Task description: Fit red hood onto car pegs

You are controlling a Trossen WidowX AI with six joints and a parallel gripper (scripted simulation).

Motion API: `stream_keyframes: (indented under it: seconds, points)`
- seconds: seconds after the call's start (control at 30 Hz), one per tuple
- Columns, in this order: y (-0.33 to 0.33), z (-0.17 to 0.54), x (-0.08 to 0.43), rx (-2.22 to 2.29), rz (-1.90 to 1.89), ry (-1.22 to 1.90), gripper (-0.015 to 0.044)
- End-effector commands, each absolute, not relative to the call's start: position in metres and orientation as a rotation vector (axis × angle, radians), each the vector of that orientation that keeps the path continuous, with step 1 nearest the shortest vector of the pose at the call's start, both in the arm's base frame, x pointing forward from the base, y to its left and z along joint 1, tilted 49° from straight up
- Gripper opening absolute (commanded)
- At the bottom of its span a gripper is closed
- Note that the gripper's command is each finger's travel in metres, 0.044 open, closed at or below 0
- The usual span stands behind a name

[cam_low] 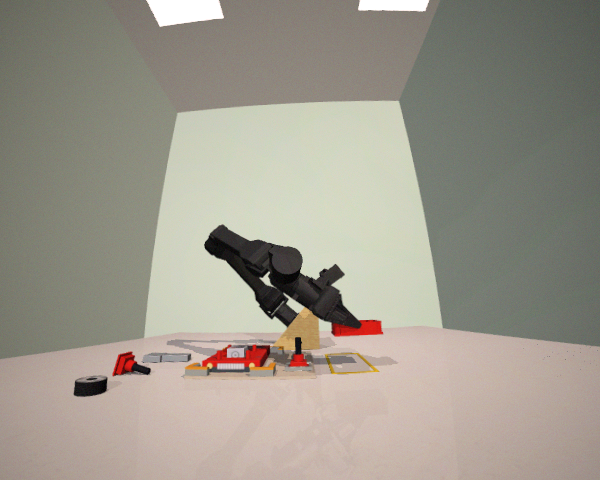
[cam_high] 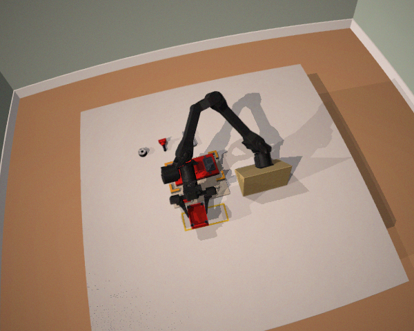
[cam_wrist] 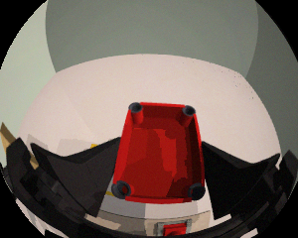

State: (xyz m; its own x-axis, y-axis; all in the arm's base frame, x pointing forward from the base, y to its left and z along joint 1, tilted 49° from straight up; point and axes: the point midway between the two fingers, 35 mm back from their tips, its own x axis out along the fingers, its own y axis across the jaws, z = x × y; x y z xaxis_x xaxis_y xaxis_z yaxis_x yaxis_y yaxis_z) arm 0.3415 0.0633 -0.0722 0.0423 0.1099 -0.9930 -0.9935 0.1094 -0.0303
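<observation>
The red hood (cam_high: 198,221) (cam_low: 371,328) (cam_wrist: 154,164) is held in the air above the yellow outline (cam_high: 226,212) (cam_low: 368,362). Its hollow side and dark-tipped corner bosses face the wrist camera. My gripper (cam_high: 197,214) (cam_wrist: 161,145) is shut on the hood, one finger against each long side. The red chassis (cam_high: 201,172) (cam_low: 260,357) sits in the jig with orange-topped corners (cam_high: 174,188) (cam_low: 197,369). The grey engine block (cam_low: 236,353) shows on its deck with short red pegs around it. The arm hides part of the chassis in the top view.
A red part with an upright black stem (cam_low: 297,358) stands between jig and outline. Another red, black-stemmed part (cam_high: 162,142) (cam_low: 124,363) lies beyond the chassis, near a black wheel (cam_high: 142,152) (cam_low: 90,387) and grey blocks (cam_low: 176,357). The arm stands on a wooden block (cam_high: 265,182).
</observation>
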Motion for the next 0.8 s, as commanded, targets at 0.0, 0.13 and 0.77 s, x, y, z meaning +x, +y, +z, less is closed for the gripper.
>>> stream_keyframes:
  seconds: [0.0,0.13,0.77]
  points:
    - [0.0705,-0.0625,0.3425,-1.063,1.146,1.148,0.0000]
    - [0.0703,-0.0634,0.3426,-1.053,1.137,1.154,0.0000]
    - [0.0697,-0.0657,0.3426,-0.673,0.794,1.344,0.0000]
